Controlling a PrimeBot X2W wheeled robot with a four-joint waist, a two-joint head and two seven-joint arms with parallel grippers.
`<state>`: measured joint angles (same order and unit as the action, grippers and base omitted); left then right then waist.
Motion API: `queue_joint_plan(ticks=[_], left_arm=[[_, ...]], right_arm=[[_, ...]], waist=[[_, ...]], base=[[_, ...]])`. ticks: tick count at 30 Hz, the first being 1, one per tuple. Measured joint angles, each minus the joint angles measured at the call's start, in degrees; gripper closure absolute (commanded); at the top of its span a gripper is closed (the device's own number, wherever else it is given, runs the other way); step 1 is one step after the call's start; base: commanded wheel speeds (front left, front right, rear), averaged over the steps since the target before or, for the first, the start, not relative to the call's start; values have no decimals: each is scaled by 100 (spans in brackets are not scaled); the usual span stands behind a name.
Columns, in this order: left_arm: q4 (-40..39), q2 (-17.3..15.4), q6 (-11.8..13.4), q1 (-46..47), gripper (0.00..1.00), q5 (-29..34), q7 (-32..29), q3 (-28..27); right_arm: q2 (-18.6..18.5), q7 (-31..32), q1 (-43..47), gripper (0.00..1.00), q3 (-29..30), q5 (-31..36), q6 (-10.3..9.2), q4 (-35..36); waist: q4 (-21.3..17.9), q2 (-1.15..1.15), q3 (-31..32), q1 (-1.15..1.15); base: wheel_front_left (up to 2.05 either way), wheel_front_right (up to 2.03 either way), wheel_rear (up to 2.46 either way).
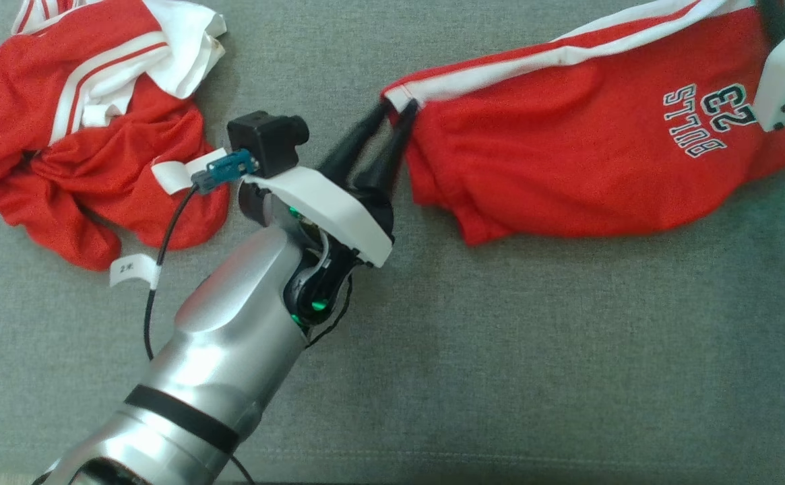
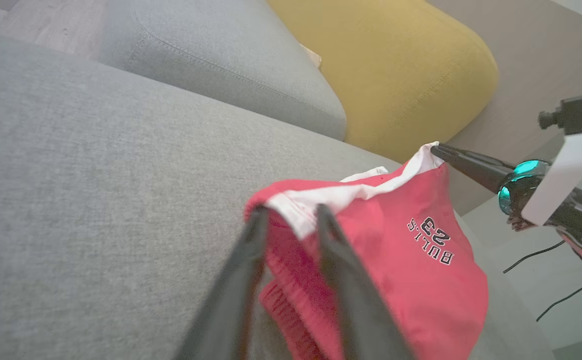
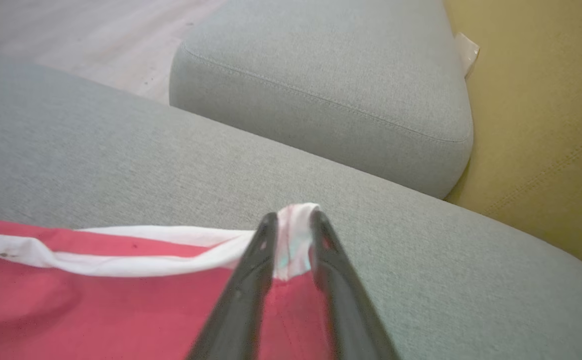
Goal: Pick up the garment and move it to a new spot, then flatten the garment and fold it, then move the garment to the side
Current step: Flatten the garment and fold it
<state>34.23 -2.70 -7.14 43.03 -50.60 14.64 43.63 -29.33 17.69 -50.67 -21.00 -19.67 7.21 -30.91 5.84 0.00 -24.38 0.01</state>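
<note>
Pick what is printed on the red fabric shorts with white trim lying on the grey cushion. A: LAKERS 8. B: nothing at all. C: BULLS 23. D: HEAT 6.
C: the red shorts carry dark, white-edged lettering reading BULLS 23, sideways in the head view.

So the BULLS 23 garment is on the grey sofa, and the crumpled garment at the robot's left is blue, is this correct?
Not fully. The crumpled garment is red with white stripes, not blue; the head view shows it. The rest stands: it lies at the robot's left, and the BULLS 23 garment is on the grey sofa.
</note>
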Motion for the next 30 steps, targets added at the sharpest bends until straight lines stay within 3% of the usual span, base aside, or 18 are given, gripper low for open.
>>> queue_joint_plan(ticks=[4, 7, 14, 21, 27, 28, 29, 30], left_arm=[[64, 7, 15, -24, 0, 169, 0, -201], [-555, -26, 325, -288, 0, 1136, 2, -730], [-2019, -63, 938, -1864, 0, 2776, 3, -1466], [-3215, -19, 1171, -2760, 0, 3487, 4, -1976], [-3605, -8, 1328, -3404, 0, 3782, 5, -2180], [-3608, -9, 1357, -3495, 0, 3805, 5, -2207], [-3611, -9, 1378, -3579, 0, 3808, 5, -2226], [-3622, -9, 1378, -3650, 0, 3796, 5, -2232]], right_arm=[[67, -385, -14, 0, -23, -415, 0, -231], [46, -442, 266, 0, 56, -995, 0, -339], [-241, -441, 830, 0, 258, -1354, 0, -1026], [-296, -375, 748, 0, 274, -1407, 0, -1728], [-360, -376, 545, 1, 266, -1466, 0, -2278], [-357, -376, 546, 23, 266, -1503, 0, -2349], [-352, -372, 548, 55, 254, -1559, 0, -2408], [-334, -348, 549, 100, 224, -1607, 0, -2451]], waist=[[6, 0, 86, -1], [-19, 0, 234, -2], [70, 0, 317, -2], [481, 0, 263, -1], [827, 0, 325, -1], [864, 0, 352, -2], [891, 0, 385, -2], [910, 0, 418, -2]], base=[[0, 0, 0], [0, 0, 0], [0, 0, 0], [0, 0, 0], [0, 0, 0], [0, 0, 0], [0, 0, 0], [0, 0, 0]])
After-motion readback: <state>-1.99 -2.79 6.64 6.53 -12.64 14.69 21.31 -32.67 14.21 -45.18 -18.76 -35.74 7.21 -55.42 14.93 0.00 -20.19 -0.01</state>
